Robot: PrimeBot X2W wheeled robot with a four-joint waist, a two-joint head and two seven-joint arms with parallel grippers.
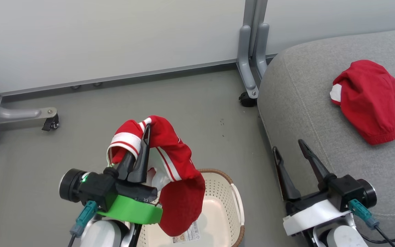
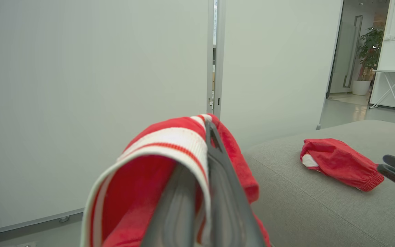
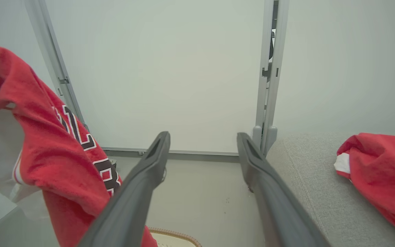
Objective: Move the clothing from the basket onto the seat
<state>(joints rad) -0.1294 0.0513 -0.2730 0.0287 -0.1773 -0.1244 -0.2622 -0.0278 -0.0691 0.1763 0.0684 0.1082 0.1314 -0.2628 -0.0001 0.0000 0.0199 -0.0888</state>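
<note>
One red garment (image 1: 180, 192) hangs off the left hand (image 1: 145, 137), whose fingers are pinched together on the striped white trim. Its loose end dangles over the basket (image 1: 237, 202), so my worry is it slips out of that thin pinch or snags the rim on the swing across. Further out the right hand (image 1: 287, 144) is spread wide and holding nothing, at the near edge of the seat (image 1: 297, 96), where a second red piece (image 1: 372, 99) lies further back.

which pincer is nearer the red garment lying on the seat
Right. The right pincer hangs open at the seat's near edge, short of the red garment. The left pincer is farther off above the basket, shut on a striped red garment.
</note>
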